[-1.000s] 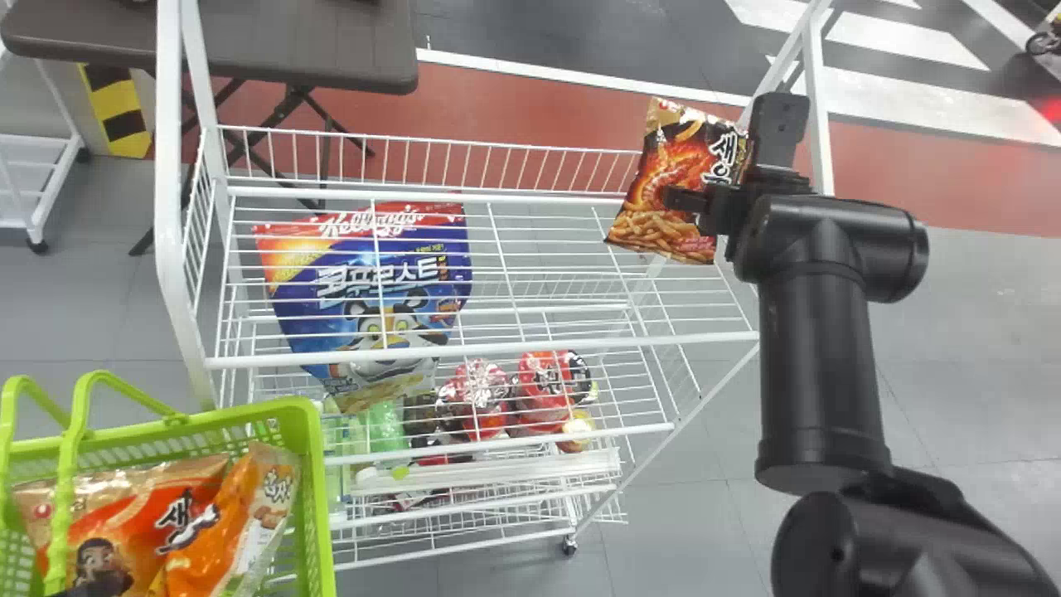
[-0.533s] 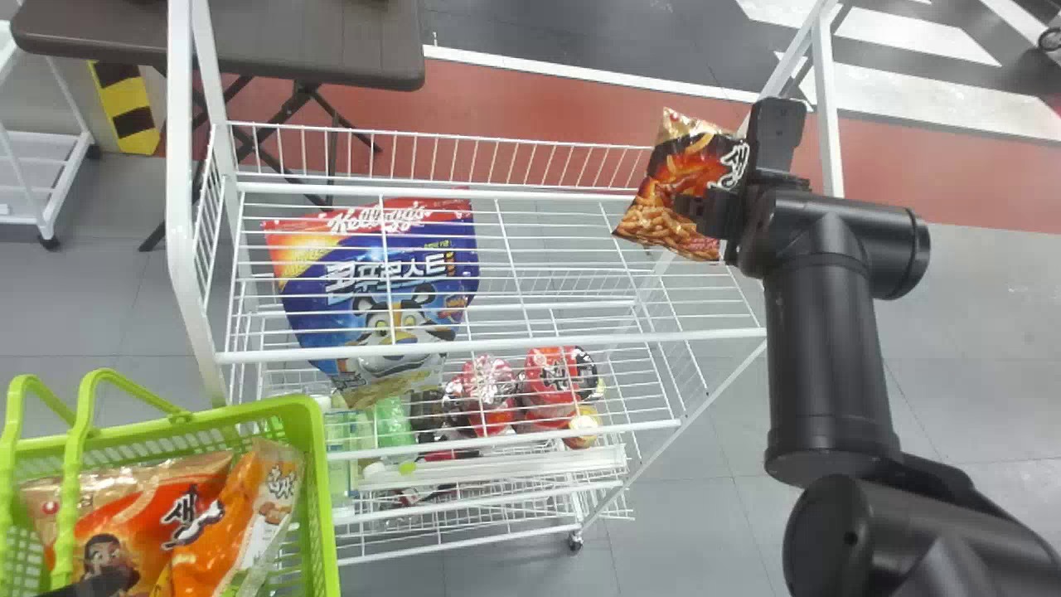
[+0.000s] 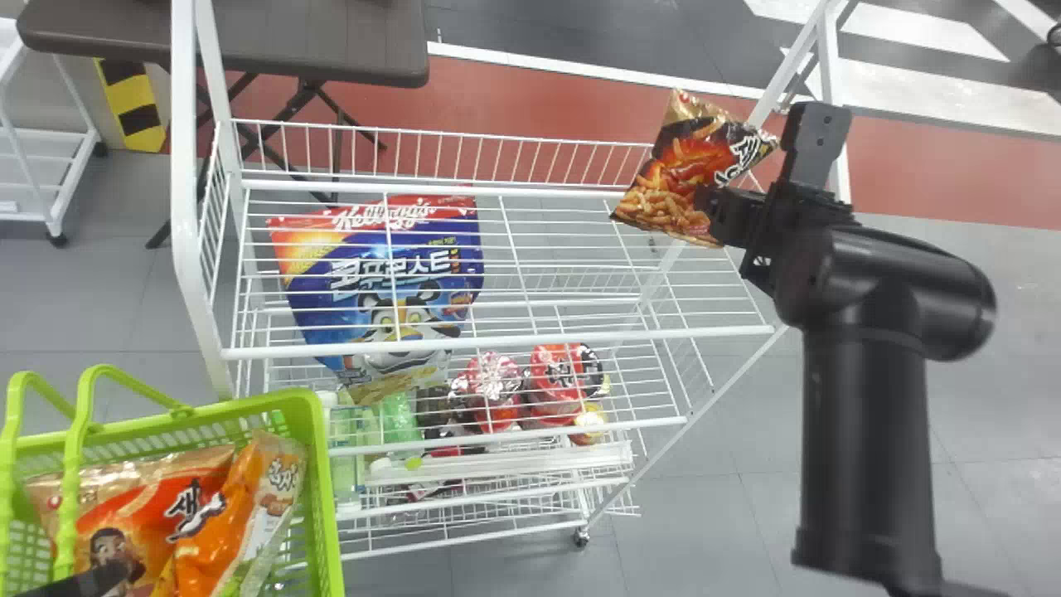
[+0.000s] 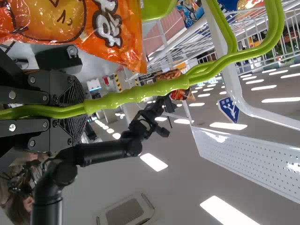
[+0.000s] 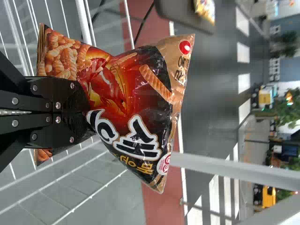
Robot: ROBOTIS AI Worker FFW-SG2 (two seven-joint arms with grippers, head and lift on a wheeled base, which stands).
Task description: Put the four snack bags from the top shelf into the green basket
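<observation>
Black right claw [image 3: 714, 217]: closed on the held snack bag, pinching it near the end where the crunchy snack pieces are printed.
Held snack bag [image 3: 684, 170]: brown, red and gold, tilted, in the air over the far right corner of the top shelf.
Top shelf [image 3: 539, 341]: white wire, with a raised rail along the far side and a white post at each end.
Cereal bag [image 3: 390, 286]: blue with a red top band, seen through the shelf's wires, toward the left.
Lower levels: two red round packs [image 3: 491, 390] [image 3: 557, 383] side by side, with a green bottle [image 3: 399, 423] to their left.
Green basket [image 3: 319, 497]: just beside the rack's near left corner.
Snack bags in the basket: a red-orange one [image 3: 153, 514] and an orange one [image 3: 240, 514] leaning against each other.
Left claw [image 3: 89, 580]: at the basket, clamped around its paired green handles [image 4: 136, 92].
Dark bench [image 3: 331, 50]: beyond the rack, toward the left, on folding legs; a small yellow packet [image 5: 205, 10] lies on it.
</observation>
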